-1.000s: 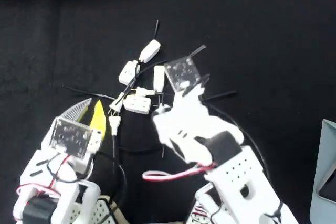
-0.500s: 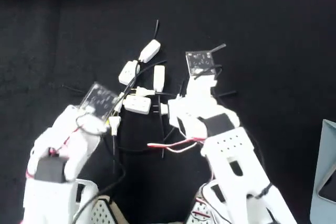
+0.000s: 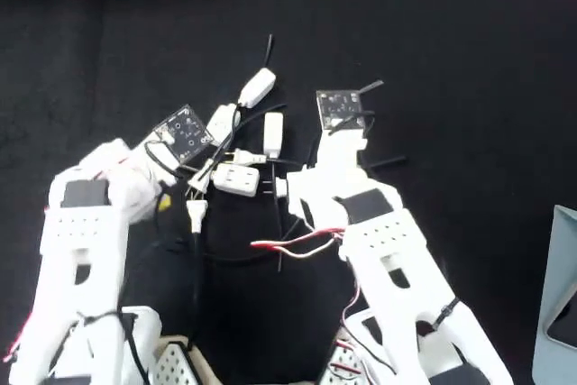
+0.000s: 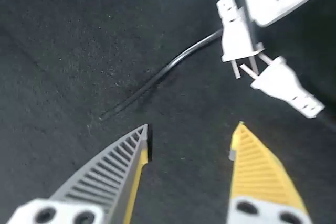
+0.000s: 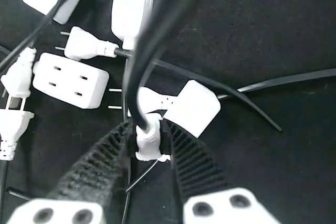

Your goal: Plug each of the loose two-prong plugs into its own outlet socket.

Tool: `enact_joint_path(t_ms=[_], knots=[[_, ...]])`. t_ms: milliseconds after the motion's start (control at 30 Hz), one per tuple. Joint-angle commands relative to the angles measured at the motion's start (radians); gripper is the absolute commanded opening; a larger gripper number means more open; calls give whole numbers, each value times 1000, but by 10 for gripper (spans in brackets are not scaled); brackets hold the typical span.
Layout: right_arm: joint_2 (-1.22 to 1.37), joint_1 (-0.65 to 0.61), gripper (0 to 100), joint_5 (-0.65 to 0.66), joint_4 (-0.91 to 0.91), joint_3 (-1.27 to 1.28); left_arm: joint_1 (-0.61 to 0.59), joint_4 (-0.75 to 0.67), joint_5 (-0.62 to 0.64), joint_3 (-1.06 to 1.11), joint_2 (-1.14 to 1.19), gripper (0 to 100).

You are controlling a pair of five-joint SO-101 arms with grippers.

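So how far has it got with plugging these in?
Done: nothing looks plugged in; the outlet block shows empty slots. In hand: the right arm's fingers are shut on one white plug. Left: the left arm's fingers hang open near two loose plugs, so all the plugging in remains.

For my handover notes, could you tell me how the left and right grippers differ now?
The left gripper is open and empty; the right gripper is shut on a white plug. Left fingers are yellow and grey, right fingers black. Both hang over the black cloth.
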Motion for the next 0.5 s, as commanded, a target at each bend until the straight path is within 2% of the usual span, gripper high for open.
enact_joint_path(t_ms=[0, 200, 467], knots=[[-1, 11, 12, -9, -18, -8, -19, -106, -98, -96, 155, 220], [-1, 11, 12, -9, -18, -8, -13, -172, -110, -225, 419, 210], [-2, 11, 12, -9, -15, -8, -13, -169, -110, -443, 750, 210]])
